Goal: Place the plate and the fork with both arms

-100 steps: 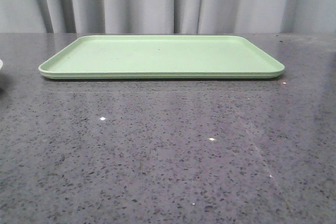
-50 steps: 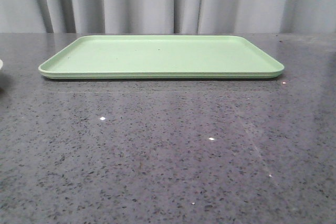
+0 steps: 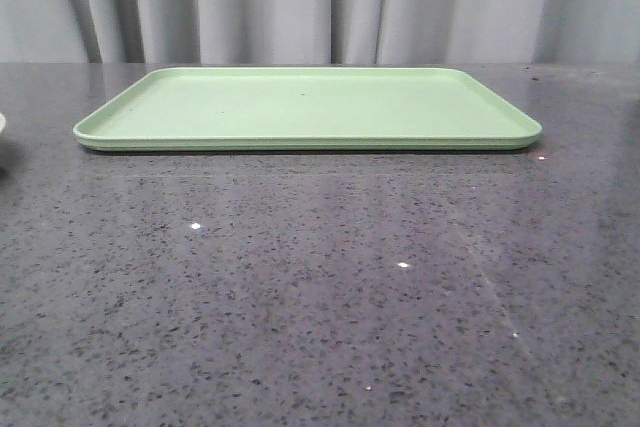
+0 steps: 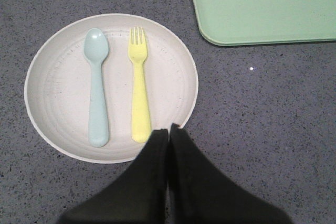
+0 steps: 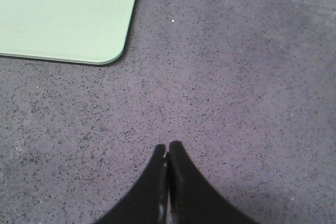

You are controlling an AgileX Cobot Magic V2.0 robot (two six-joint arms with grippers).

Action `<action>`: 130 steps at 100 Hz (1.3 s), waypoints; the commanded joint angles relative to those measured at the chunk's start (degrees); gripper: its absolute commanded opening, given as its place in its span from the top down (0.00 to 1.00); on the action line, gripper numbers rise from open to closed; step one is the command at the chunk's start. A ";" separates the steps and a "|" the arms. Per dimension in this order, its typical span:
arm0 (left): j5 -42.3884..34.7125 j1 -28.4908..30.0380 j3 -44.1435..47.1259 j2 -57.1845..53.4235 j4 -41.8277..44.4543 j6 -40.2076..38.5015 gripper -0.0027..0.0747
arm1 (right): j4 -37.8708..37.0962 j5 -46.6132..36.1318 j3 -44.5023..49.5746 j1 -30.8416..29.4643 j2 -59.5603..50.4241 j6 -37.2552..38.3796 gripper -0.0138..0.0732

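Light-green tray (image 3: 310, 107) flat on speckled grey table (image 3: 320, 297); pale-blue spoon (image 4: 97, 87); grey curtain (image 3: 320, 2) behind.

A light-green tray (image 3: 310, 107), plain and unpatterned apart from a few tiny dark flecks, is set on a dark grey desk (image 3: 320, 297) speckled with black and white grains. Pale grey pleated curtains (image 3: 320, 2) are seen behind it. In the left wrist view, a cream-white plate (image 4: 58, 93), faintly ringed with concentric ridges, is shown carrying a bright-yellow fork (image 4: 139, 85) and a pale-blue spoon (image 4: 97, 87). The left claw (image 4: 169, 129) and the right claw (image 5: 167, 148) are rendered in matte black against the speckled stone.
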 commanded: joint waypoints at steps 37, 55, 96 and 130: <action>-4.06 0.10 -2.03 0.49 -1.90 -0.74 0.78 | -0.21 -4.13 -1.86 -0.32 0.86 -0.62 0.62; -4.06 0.10 -2.03 0.49 -1.90 -0.74 0.26 | -0.21 -5.17 -1.86 -0.32 0.86 -0.62 0.30; -8.40 0.10 -2.03 0.49 0.85 -0.74 0.12 | -0.21 -6.16 -1.86 -0.32 0.86 -0.62 0.28; -10.33 0.10 -2.03 5.58 10.87 -0.74 0.12 | -0.21 -7.19 -1.86 -0.32 0.86 -0.62 0.28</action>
